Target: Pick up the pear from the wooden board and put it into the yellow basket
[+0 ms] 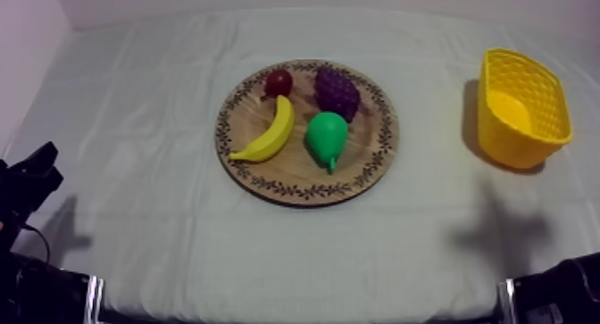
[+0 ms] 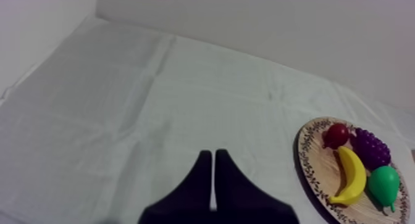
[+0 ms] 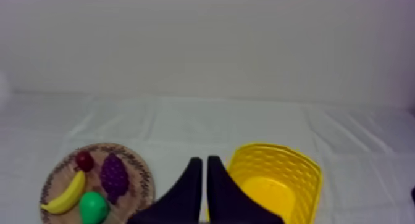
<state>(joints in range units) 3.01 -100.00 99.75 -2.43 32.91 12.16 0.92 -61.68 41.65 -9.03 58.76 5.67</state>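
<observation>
The green pear (image 1: pixel 326 137) lies on the round wooden board (image 1: pixel 308 192) at the table's middle, right of the banana (image 1: pixel 268 136) and below the grapes (image 1: pixel 337 92). A small red fruit (image 1: pixel 279 81) sits at the board's far edge. The yellow basket (image 1: pixel 500 122) stands empty at the right. My left gripper (image 2: pixel 213 161) is shut on nothing, its fingers a narrow wedge over bare cloth, with the board (image 2: pixel 307 161) and pear (image 2: pixel 384 184) well off to its side. My right gripper (image 3: pixel 204 165) is shut too, between the board (image 3: pixel 49 183) and the basket (image 3: pixel 290 155).
My left arm (image 1: pixel 31 180) rests low at the left edge and my right arm (image 1: pixel 558 292) at the lower right corner. Bare cloth lies between the board and the basket. A wall runs behind the table's far edge.
</observation>
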